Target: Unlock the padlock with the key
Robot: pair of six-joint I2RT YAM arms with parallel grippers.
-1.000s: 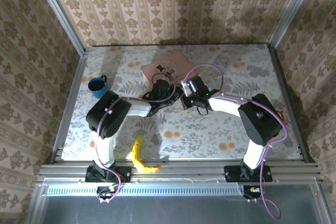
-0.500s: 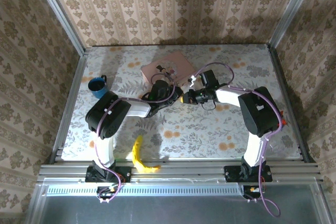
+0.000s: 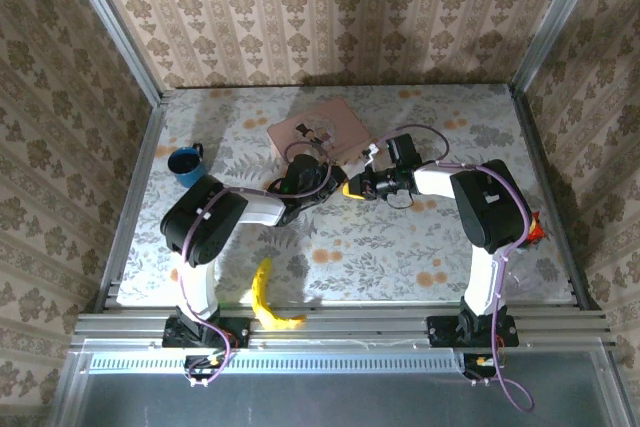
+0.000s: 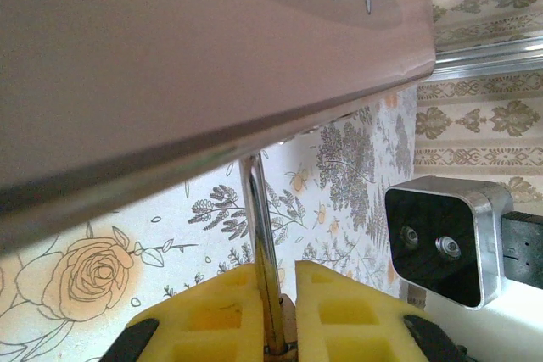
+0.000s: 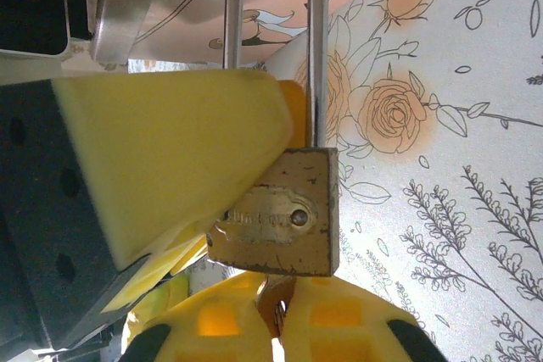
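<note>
Two yellow foam-padded grippers are crowding a square brass padlock [image 5: 278, 209], its stamped lettering unreadable: the left gripper [image 4: 276, 286] is clamping it; whether the right gripper [image 5: 276, 320] is gripping, I cannot tell.

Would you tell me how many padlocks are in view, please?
1: the brass padlock, mid-table beside the pink box, its shackle clamped in the left tool; others could hide beneath the arms.

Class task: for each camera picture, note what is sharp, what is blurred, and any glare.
Top view: even light, table sharp. Left wrist: box close and blurred, bright glare streak down the padlock. Right wrist: the padlock sharp.
</note>
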